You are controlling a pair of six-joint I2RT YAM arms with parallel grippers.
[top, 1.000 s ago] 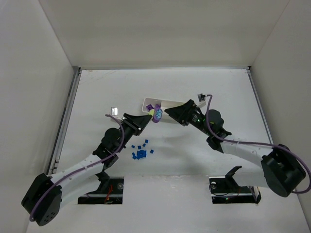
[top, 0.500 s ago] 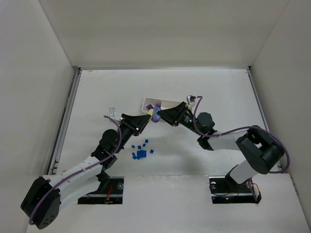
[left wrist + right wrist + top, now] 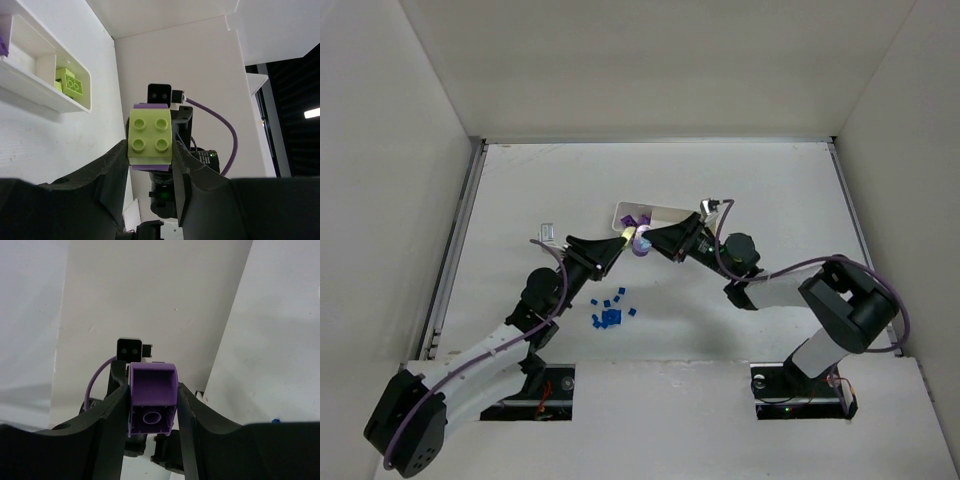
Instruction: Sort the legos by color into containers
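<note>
In the middle of the table (image 3: 520, 190), just on the near side of the white tray (image 3: 665, 210), the two grippers meet tip to tip. The left gripper (image 3: 150, 150) is closed snugly on a yellow-green brick (image 3: 150, 135), with a finger pressing on each side. The studs of this brick face the left wrist camera. A purple brick (image 3: 151, 400) sits right behind it, and the two touch. The right gripper (image 3: 152, 405) holds that purple brick between its fingers, with the hollow underside facing the right wrist camera. Both bricks are up in the air, off the table.

The tray is long and shallow, with walls that split it into compartments. Some purple bricks (image 3: 632, 219) lie in its left end. Other yellow-green bricks (image 3: 70, 84) lie in an end compartment, seen from the left wrist. The right arm hides the right end of the tray from above.

A small bunch of tiny blue bricks (image 3: 609, 312) lies loose on the table, nearer than the grippers and well apart from the tray.
</note>
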